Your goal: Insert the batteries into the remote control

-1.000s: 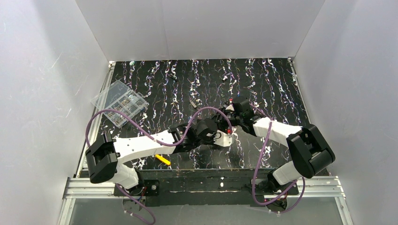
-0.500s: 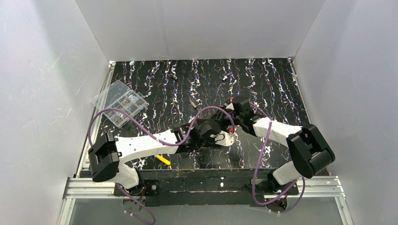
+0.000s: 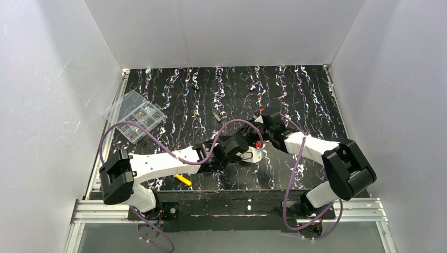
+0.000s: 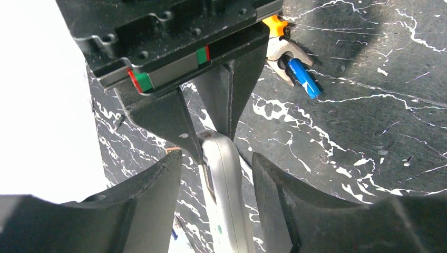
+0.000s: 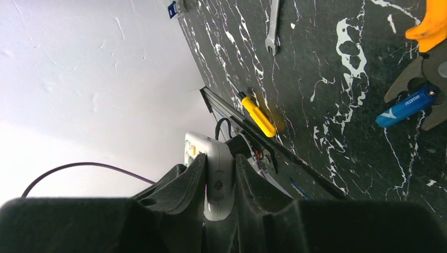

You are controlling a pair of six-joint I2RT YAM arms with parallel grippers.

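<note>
The black, white-veined surface (image 3: 316, 95) carries both arms, which reach inward and meet near its front middle. The left arm (image 3: 158, 163) stretches low from its base toward the right, wrist level. The right arm (image 3: 316, 145) bends at its elbow and runs back toward the left, its wrist angled down at the left one. A clear compartment box (image 3: 134, 116) lies well apart at the far left edge. The remote control (image 4: 224, 205) is turned on edge between the two wrists. The right jaws are clamped narrow on one end of it. The left jaws stand wider around its body, a gap on each side. Just beside lie pliers (image 4: 282, 50), and one blue battery (image 4: 304, 78) rests on the surface between their metal tips.
</note>
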